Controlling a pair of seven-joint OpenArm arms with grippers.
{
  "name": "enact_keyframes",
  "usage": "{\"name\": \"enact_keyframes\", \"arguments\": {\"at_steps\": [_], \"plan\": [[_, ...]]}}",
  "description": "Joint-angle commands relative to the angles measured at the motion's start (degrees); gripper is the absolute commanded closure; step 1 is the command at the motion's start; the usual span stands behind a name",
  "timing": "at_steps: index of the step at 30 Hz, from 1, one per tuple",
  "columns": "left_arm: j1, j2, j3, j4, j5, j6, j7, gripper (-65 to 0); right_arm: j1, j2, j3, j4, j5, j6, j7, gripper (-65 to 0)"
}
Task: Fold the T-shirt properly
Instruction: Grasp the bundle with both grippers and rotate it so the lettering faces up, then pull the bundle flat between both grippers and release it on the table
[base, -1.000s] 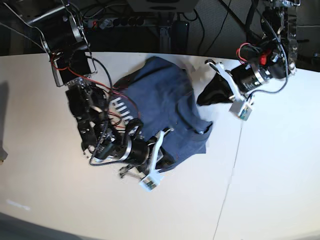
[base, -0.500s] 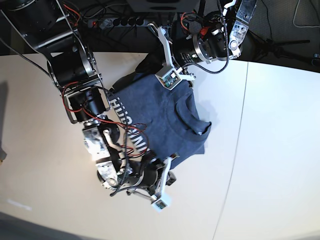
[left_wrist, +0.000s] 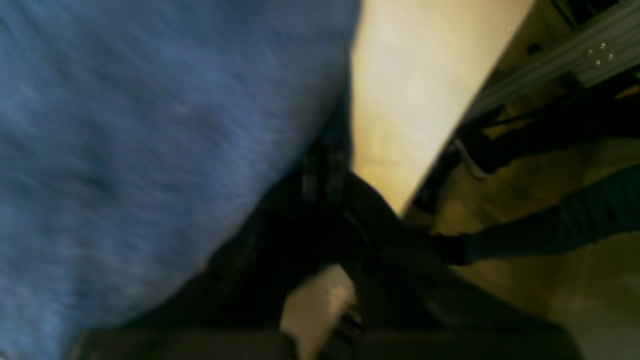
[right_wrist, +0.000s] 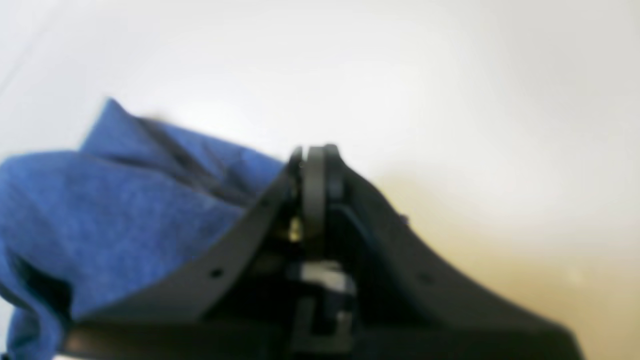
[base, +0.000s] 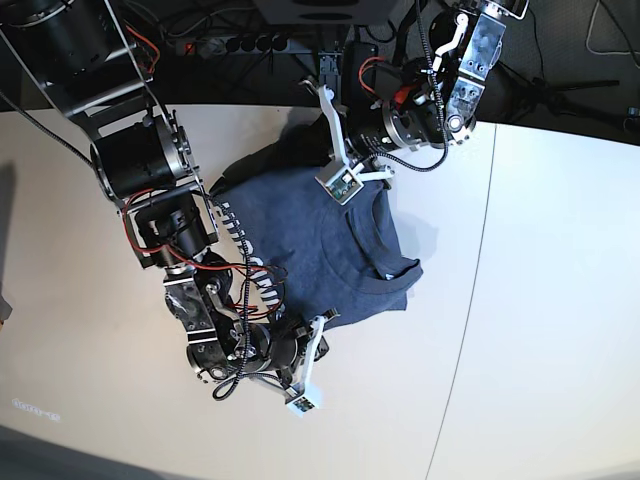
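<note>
**Both arms at the shirt's edges**

Base view shows the T-shirt (base: 320, 240) lying on the white table (base: 530, 300) as a compact, roughly rectangular bundle, plain side up, the collar showing near its right edge and white lettering peeking out along its left edge.

A second ago the left tool (base: 345, 172) hung off to the side of the shirt with a dark flap of cloth pulled out toward it; since then that arm has swung in over the far edge of the shirt. The right tool (base: 312, 345) has meanwhile slid down to the near hem corner. The outline has stayed about as wide over that second.

Left wrist view is blurred, but blue cloth fills it right up against the tool's dark tip, next to a strip of bare table; the tool is pressed together, and it looks to be pinching the shirt's far edge, though the blur leaves that uncertain. Right wrist view shows its fingers (right_wrist: 315, 185) closed flat against each other with the cloth bunched beside them, so I judge nothing is between them.

One sideways fold seems done. The near hem looks rumpled by the right arm, so smoothing and a further fold likely remain.
</note>
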Motion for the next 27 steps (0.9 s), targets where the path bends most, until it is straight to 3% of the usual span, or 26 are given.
{"name": "enact_keyframes", "arguments": {"at_steps": [1, 7, 14, 18, 22, 27], "plan": [[0.02, -0.02, -0.31, 1.01, -0.42, -0.39, -1.2, 0.0, 1.99, -0.13, 0.24, 0.39, 0.48, 3.26, 0.15, 0.0], [-0.17, -2.4, -4.39, 0.92, -0.48, -0.33, -1.27, 0.0, 1.05, 0.15, 0.24, -0.37, 0.83, 3.26, -0.83, 0.0], [-0.42, -8.83, -9.64, -2.01, -0.55, -0.22, -5.03, 0.0, 1.05, 0.17, 0.24, -0.35, 6.88, 3.3, -7.21, 0.0], [-1.14, -12.09, -10.6, -4.55, -0.94, -0.2, -6.6, 0.0, 1.05, 0.17, 0.24, -0.35, 9.55, 3.3, -7.98, 0.0], [-2.78, -13.79, -10.91, -7.13, -0.9, -0.17, -6.62, 0.0, 1.01, 0.33, 0.24, -0.35, 12.15, 3.32, -12.39, 0.0], [-5.9, -15.82, -11.43, -9.6, -0.96, -0.17, -6.62, 0.0, 1.05, 2.12, 0.24, -0.24, 15.08, 3.5, -13.18, 0.0]]}}
